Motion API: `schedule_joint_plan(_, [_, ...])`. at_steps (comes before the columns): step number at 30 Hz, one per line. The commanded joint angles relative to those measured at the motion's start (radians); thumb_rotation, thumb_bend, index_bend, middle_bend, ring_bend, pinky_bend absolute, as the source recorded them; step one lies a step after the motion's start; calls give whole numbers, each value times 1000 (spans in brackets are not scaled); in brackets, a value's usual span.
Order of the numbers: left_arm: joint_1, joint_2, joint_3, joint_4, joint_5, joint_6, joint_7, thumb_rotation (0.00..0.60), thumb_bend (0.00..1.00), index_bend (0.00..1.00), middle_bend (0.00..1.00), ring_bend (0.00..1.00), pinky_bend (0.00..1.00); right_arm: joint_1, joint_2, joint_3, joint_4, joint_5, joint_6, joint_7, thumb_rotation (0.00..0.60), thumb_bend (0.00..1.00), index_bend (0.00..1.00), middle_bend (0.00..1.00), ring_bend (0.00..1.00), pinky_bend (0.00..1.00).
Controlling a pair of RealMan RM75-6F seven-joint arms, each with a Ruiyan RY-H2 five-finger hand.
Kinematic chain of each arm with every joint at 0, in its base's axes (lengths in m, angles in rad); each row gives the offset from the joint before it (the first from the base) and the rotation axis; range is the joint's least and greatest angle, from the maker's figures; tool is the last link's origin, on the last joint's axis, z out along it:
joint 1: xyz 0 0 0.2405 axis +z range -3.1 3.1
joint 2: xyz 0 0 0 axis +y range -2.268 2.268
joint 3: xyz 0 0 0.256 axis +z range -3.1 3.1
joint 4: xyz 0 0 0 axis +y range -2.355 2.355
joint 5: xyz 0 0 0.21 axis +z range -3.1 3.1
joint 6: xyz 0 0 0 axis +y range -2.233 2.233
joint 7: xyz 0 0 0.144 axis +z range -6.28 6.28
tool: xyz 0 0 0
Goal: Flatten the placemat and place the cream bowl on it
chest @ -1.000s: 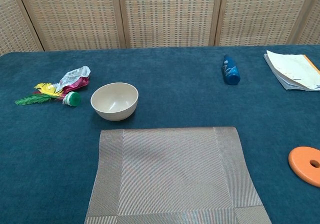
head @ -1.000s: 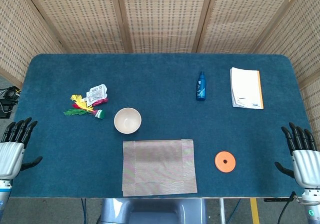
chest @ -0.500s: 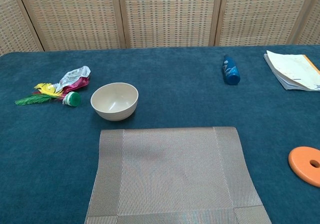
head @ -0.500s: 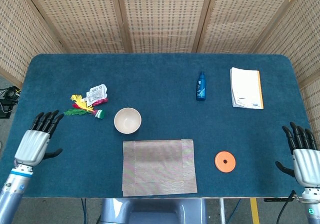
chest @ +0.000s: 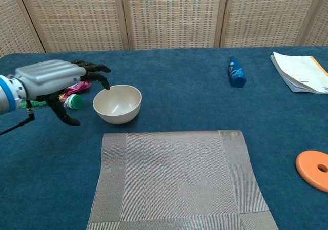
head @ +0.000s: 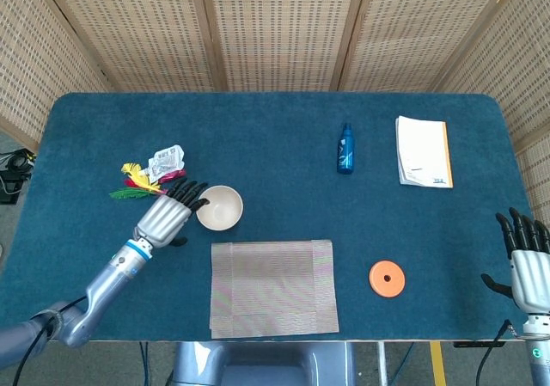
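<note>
Left hand (chest: pixel 51 81) is nearing bowl (chest: pixel 117 103) w/ fingers spread, nothing held; should be gripping rim firmly, lifting level, centring over mat (chest: pixel 177 179).

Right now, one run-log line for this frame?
phase: reach | left hand: open, beside round cream bowl, not gripping | right hand: open, idle at table edge | grey woven placemat: flat, bare
</note>
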Motion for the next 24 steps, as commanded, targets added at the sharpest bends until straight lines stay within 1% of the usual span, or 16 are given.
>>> schedule_joint_plan(1, [-40,-49,-10,54,-22,-34,13,600,193,307,0,0,0,4,-3,4,8,12,-10,2,600,0,0,0,0,0])
schedule_joint_plan(3, [-57,-76,-10,89,-24,-42,9,600,242,362,0,0,0,6,-4,6,12,19,-16,5,600,0,0,0,0,0])
schedule_joint_plan(7, [-92,-128,-7,158,-31,-67,-1,600,389,553,0,0,0,10,-7,10,21,30,-26,6,600,0,0,0,0,0])
schedule_joint_plan(10, [-102,-145,-5,182,-38,-67,-1,600,450,654,0,0,0,11,-9,11,25,36,-31,9,600,0,0,0,0,0])
schedule_joint_plan(12, [-104,-146,-4,185,-47,-65,2,600,460,694,0,0,0,12,-9,11,25,37,-33,11,600,0,0,0,0,0])
schedule_joint_plan(16, [-90,-103,-21,152,-74,-32,-3,600,479,714,0,0,0,9,-6,8,19,26,-23,16,600,0,0,0,0,0])
schedule_joint_plan(19, [-66,-32,-35,105,-87,16,-22,600,479,714,0,0,0,7,-3,6,15,20,-19,19,600,0,0,0,0,0])
schedule_joint_plan(21, [-40,31,-46,76,-104,48,-48,600,479,714,0,0,0,7,-1,4,12,14,-16,21,600,0,0,0,0,0])
schedule_joint_plan(24, [-4,108,-48,50,-158,51,-51,600,479,706,0,0,0,6,0,2,7,6,-12,24,600,0,0,0,0,0])
